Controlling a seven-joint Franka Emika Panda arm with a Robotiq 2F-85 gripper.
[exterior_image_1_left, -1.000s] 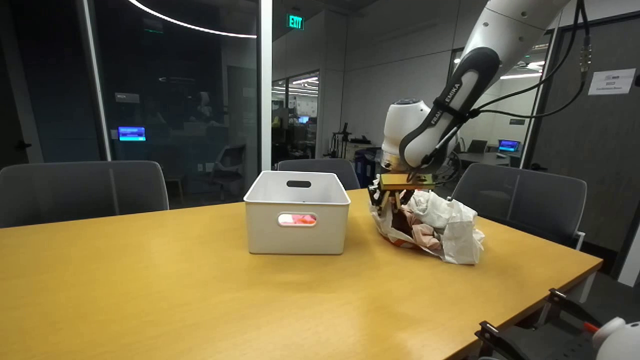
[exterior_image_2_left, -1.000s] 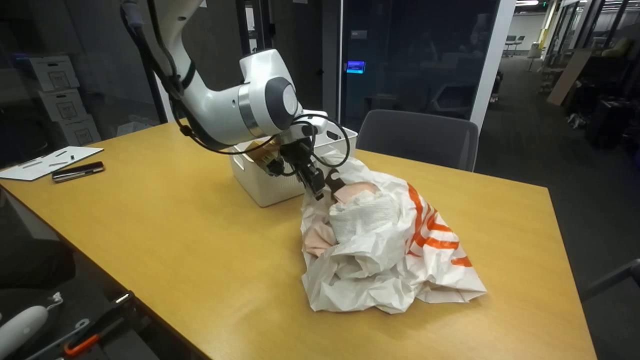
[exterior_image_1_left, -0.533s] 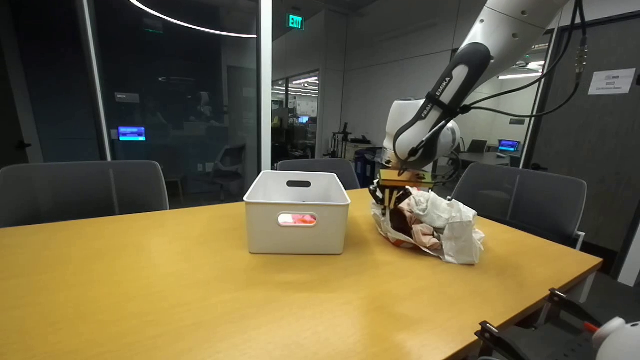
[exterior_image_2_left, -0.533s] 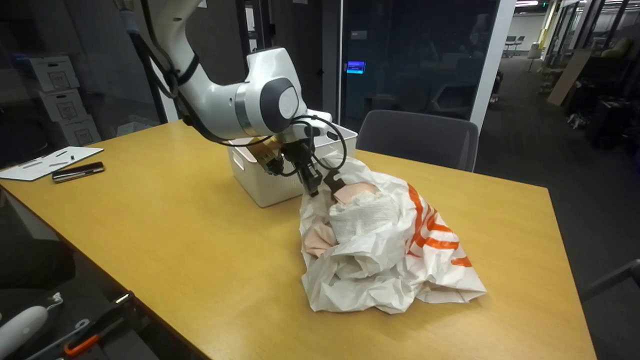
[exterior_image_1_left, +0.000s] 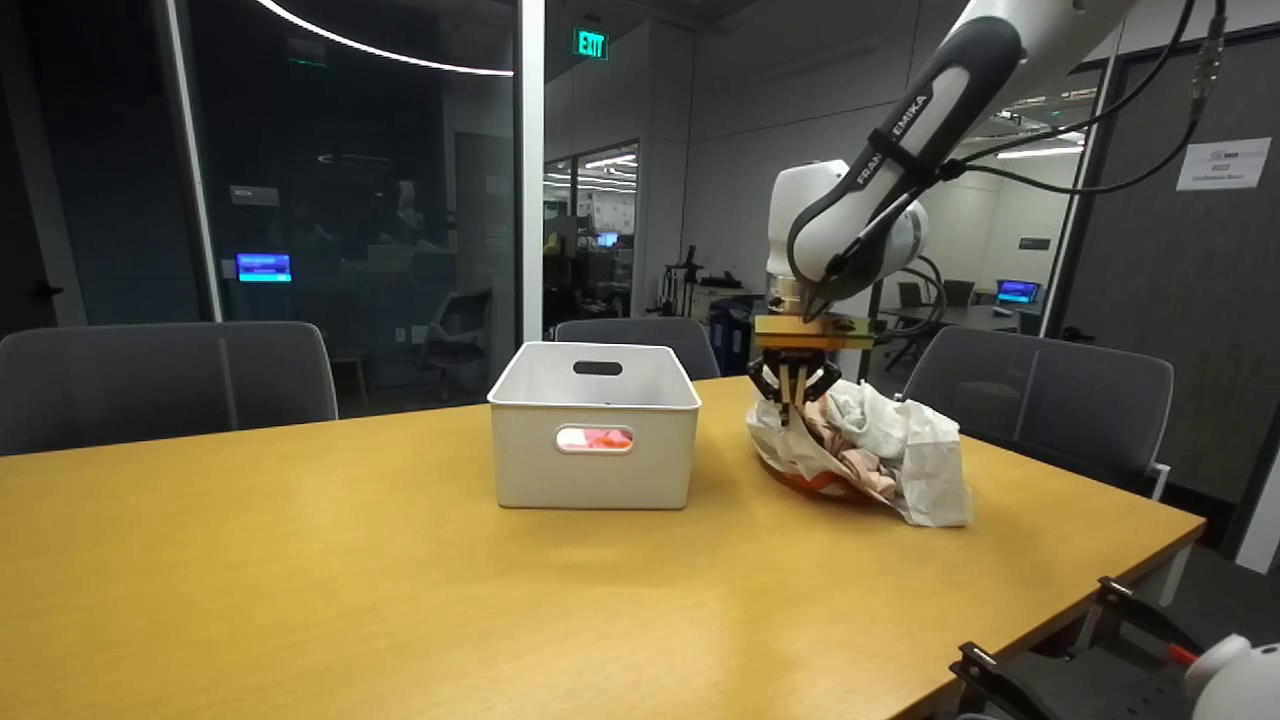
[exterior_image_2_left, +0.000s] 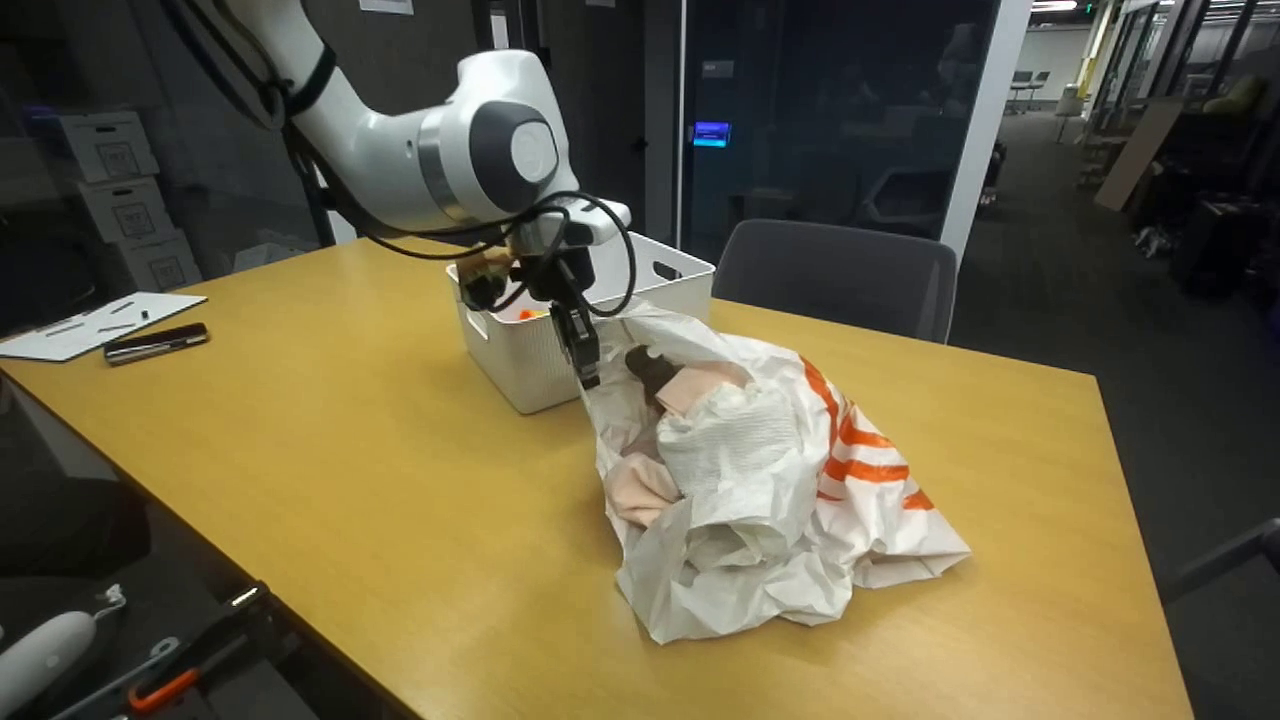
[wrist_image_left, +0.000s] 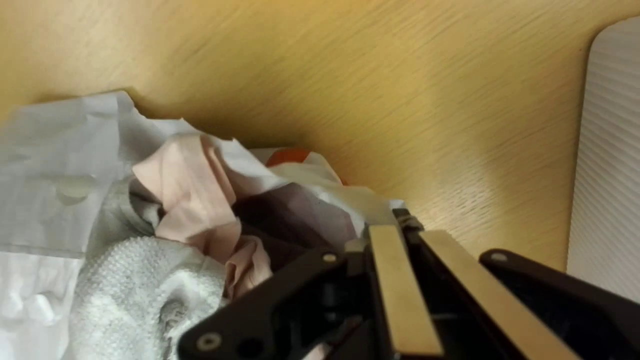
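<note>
My gripper (exterior_image_1_left: 786, 410) is shut on the rim of a white plastic or paper bag (exterior_image_1_left: 930, 475) with orange print. The fingers also show in an exterior view (exterior_image_2_left: 588, 378) and in the wrist view (wrist_image_left: 400, 222), where the bag's edge runs between the fingertips. The bag (exterior_image_2_left: 870, 530) lies on its side on the table, its near rim pulled up at the fingers. Inside it are a whitish knit cloth (exterior_image_2_left: 735, 440), pink cloth (exterior_image_2_left: 640, 488) and a dark brown piece (exterior_image_2_left: 652, 372). The knit cloth (wrist_image_left: 135, 285) and pink cloth (wrist_image_left: 190, 195) show in the wrist view too.
A white bin (exterior_image_1_left: 590, 485) with handle holes stands beside the bag, with something pink and orange inside; it shows at the wrist view's right edge (wrist_image_left: 607, 150). A white sheet (exterior_image_2_left: 95, 325) and a dark marker-like object (exterior_image_2_left: 156, 344) lie on the table. Chairs (exterior_image_2_left: 835, 280) stand around it.
The gripper first dips slightly, then rises with its fingers closed together. The bag's rim comes up with it, and the bag and its contents shift and tilt a little.
</note>
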